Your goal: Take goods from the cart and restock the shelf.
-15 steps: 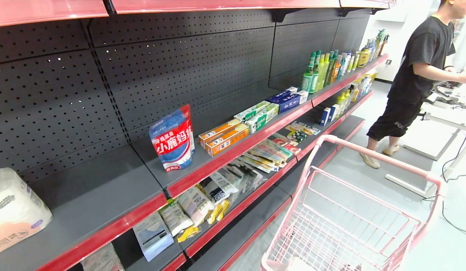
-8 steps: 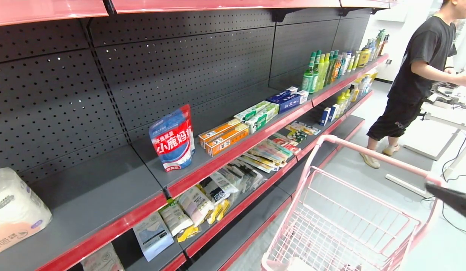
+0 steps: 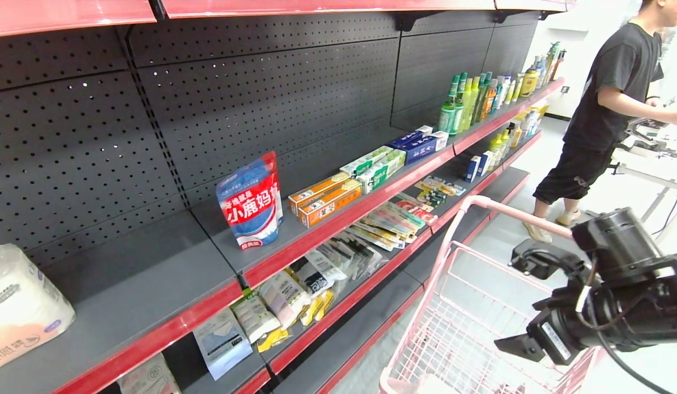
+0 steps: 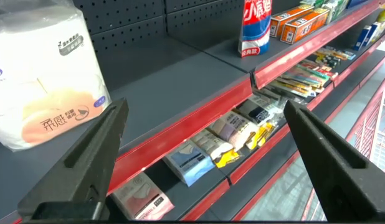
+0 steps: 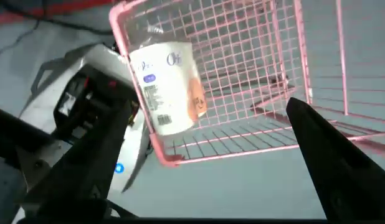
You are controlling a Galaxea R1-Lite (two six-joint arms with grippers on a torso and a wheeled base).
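Observation:
The pink wire cart [image 3: 480, 205] stands at the right, in front of the shelf [image 3: 152, 279]. A white paper pack [image 5: 171, 84] with orange and blue print lies in the cart's [image 5: 242, 37] near corner. My right gripper [image 5: 210, 109] hangs open above it with nothing held, and my right arm [image 3: 606, 295] hovers over the cart's near right side. My left gripper [image 4: 205, 104] is open and bare, facing the grey shelf board [image 4: 180, 87]. A matching white paper pack [image 3: 21, 306] [image 4: 43, 81] sits at the board's left end.
A red and blue pouch [image 3: 252, 201] [image 4: 256, 28] stands upright on the same board, with orange toothpaste boxes [image 3: 324, 200] beside it and bottles [image 3: 464, 104] farther along. Bagged goods [image 3: 283, 301] fill the lower shelf. Bare board lies between the paper pack and the pouch.
My right arm has come into the head view from the right and now hangs over the cart. Shelf goods and cart have not moved.

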